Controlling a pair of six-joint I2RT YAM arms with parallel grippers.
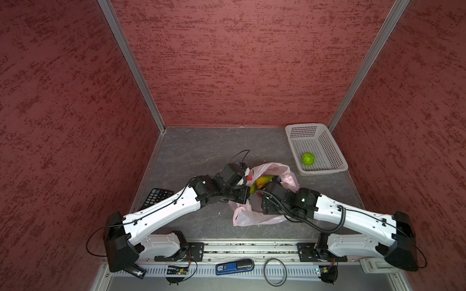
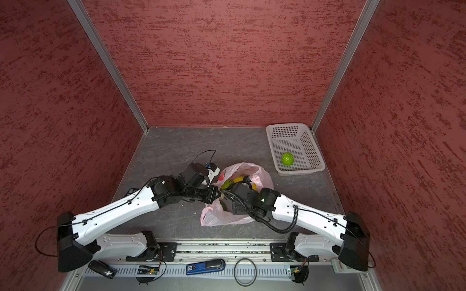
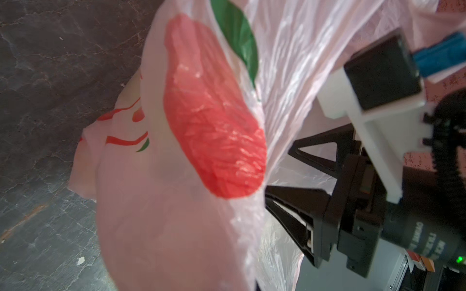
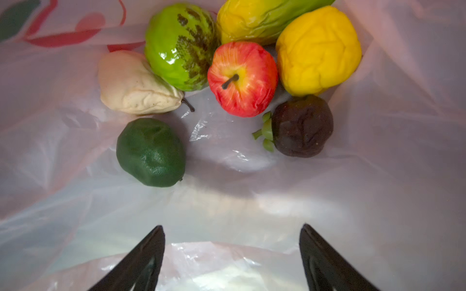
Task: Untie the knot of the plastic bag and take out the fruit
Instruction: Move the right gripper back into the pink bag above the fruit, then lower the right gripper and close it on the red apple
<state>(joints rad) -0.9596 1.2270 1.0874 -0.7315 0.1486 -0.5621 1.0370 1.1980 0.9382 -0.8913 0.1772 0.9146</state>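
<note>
The pink plastic bag (image 1: 252,216) (image 2: 219,216) lies mid-table with its mouth standing open; no knot shows. My left gripper (image 1: 248,194) is shut on the bag's rim; in the left wrist view the bag (image 3: 176,201) hides its jaws. My right gripper (image 4: 232,225) (image 3: 277,171) is open inside the bag, holding nothing. Ahead of it lie several fruit: a dark green one (image 4: 151,152), a brown-purple one (image 4: 302,126), a red apple (image 4: 242,78), a cream pear (image 4: 133,85), a round yellow one (image 4: 319,50). One bumpy green fruit (image 1: 308,159) (image 2: 287,159) sits in the basket.
The white perforated basket (image 1: 325,170) (image 2: 300,171) stands at the back right corner. A calculator (image 1: 158,196) lies at the left edge under my left arm. A blue object (image 1: 234,267) and a black ring (image 1: 275,271) rest on the front rail. Red walls enclose three sides.
</note>
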